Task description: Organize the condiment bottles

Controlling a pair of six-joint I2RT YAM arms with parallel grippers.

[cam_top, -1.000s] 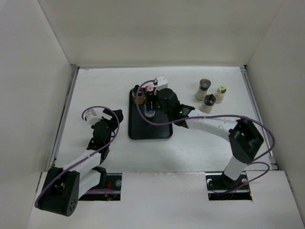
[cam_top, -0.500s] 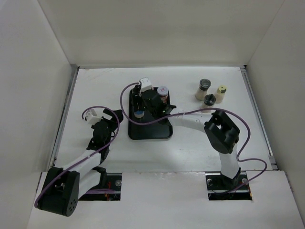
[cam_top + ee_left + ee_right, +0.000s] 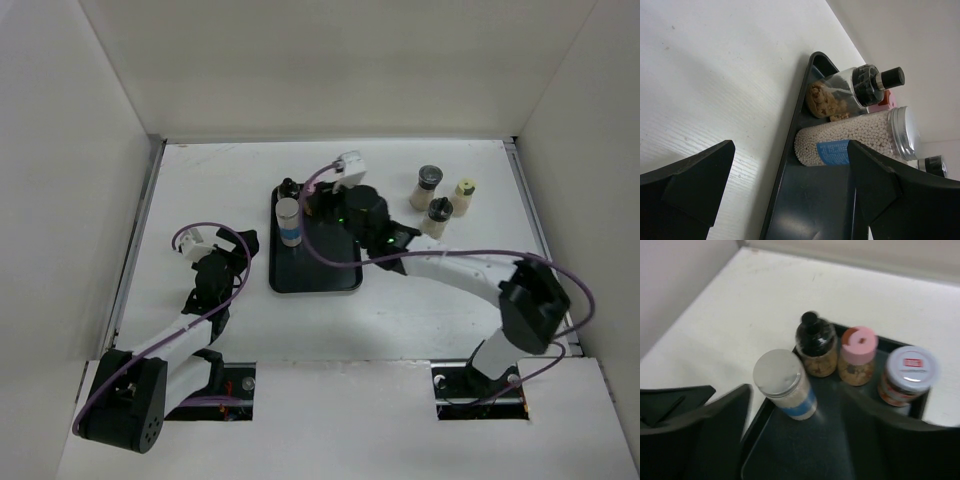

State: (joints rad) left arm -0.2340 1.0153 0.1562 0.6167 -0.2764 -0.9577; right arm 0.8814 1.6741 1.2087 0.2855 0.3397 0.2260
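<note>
Several condiment bottles stand in the black tray (image 3: 315, 272). A white-blue jar with a grey cap (image 3: 784, 383) stands at its left side (image 3: 288, 221). Behind it in a row are a black-capped bottle (image 3: 815, 346), a pink-capped bottle (image 3: 857, 356) and a lilac-capped jar (image 3: 907, 375). My right gripper (image 3: 805, 445) is open and empty, just back from the white-blue jar; in the top view it (image 3: 325, 205) hovers over the tray. My left gripper (image 3: 785, 200) (image 3: 232, 255) is open and empty, above the table left of the tray. Three more bottles (image 3: 437, 215) stand on the table at the right.
White walls enclose the table on three sides. The right arm (image 3: 450, 265) stretches across the table's middle right. In the left wrist view the tray's left rim (image 3: 790, 145) lies between the fingers, with the white-blue jar (image 3: 850, 142) and black-capped bottle (image 3: 850, 90) beyond.
The right gripper carried the white-blue jar to the tray's left side, let it go and drew back to the right. The left arm has not moved.
</note>
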